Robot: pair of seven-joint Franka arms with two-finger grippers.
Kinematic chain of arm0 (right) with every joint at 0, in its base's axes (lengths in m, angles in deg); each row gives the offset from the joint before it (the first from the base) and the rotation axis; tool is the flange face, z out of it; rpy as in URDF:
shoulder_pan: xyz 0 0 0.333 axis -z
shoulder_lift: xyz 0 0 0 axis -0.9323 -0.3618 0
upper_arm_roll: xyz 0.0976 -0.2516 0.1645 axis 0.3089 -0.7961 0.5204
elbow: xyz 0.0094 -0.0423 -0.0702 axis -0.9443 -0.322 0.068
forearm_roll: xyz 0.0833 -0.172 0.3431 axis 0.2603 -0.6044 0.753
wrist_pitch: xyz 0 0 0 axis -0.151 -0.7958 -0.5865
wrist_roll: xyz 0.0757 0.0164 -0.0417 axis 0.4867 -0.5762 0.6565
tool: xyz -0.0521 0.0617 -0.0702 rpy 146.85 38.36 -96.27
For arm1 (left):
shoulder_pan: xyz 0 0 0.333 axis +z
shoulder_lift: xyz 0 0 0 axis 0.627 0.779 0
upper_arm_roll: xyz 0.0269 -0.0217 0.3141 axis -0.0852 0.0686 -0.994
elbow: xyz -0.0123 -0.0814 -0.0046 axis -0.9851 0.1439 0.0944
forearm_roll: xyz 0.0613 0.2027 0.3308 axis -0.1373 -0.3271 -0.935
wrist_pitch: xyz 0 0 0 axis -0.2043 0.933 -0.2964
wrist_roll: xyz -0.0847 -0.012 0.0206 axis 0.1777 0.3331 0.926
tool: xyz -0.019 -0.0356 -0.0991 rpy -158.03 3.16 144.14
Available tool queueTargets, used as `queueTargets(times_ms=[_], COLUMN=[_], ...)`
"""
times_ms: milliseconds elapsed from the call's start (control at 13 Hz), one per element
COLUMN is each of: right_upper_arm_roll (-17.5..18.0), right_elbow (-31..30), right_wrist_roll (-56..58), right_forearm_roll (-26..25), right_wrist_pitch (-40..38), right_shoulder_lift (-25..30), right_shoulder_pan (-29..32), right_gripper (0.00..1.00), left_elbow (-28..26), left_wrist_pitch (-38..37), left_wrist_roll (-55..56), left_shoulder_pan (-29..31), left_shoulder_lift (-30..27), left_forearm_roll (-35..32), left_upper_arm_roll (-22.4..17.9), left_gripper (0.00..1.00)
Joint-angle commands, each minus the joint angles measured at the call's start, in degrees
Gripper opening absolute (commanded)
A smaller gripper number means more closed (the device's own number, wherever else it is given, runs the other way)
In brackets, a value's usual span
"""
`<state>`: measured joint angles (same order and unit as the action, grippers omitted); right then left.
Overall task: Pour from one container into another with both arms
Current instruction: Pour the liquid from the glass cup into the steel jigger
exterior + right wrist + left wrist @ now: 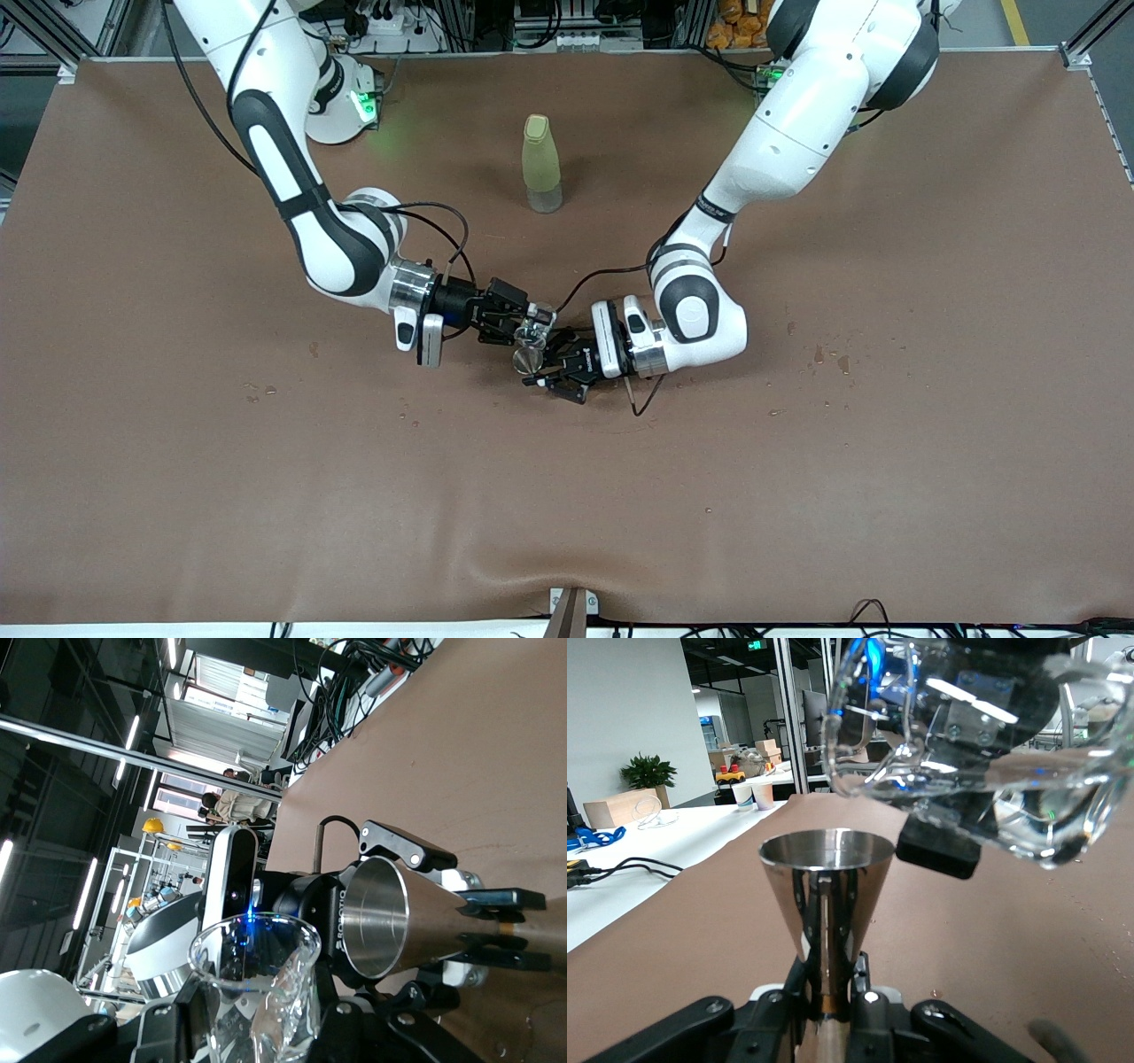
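A steel cone-shaped cup [528, 359] [827, 895] stands upright above the middle of the table, and my left gripper [542, 365] [830, 988] is shut on its narrow lower end. A clear glass beaker [534, 332] [966, 771] [257, 992] is tilted just above it, its lip close over the cup's open mouth. My right gripper [524, 321] [257, 1041] is shut on the beaker. The right wrist view shows the steel cup [399, 917] beside the beaker's rim. No stream is visible between them.
A pale yellow-green bottle [541, 164] stands upright farther from the front camera, between the two arm bases. Small wet spots [828, 359] dot the brown table cover [177, 461] toward the left arm's end and near the middle.
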<state>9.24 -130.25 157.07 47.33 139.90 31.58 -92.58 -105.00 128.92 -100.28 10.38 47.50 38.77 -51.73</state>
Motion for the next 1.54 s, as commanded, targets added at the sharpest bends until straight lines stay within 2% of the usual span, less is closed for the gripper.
queueTargets(times_ms=[0, 1000, 1462], right_upper_arm_roll=[-0.2, -0.3, -0.3], right_elbow=[0.7, 2.1, 3.1], right_wrist_roll=[-3.5, -17.2, -29.7], right_forearm_roll=[1.3, 1.4, 1.3], right_wrist_pitch=[1.5, 2.4, 1.9], right_shoulder_lift=[0.6, 0.5, 0.3], right_shoulder_pan=[-0.7, -0.4, 0.1], right_gripper=[0.09, 0.09, 0.09], left_elbow=[1.5, 1.5, 1.5], left_wrist_pitch=[0.8, 0.9, 0.9], left_wrist_roll=[0.3, 1.6, 1.8], left_shoulder_pan=[-0.8, -0.9, -0.9], left_shoulder_lift=[0.6, 0.6, 0.6], left_forearm_roll=[1.9, 2.3, 2.3], left_upper_arm_roll=[-0.4, -0.5, -0.4], left_gripper=[0.00, 0.00, 0.00])
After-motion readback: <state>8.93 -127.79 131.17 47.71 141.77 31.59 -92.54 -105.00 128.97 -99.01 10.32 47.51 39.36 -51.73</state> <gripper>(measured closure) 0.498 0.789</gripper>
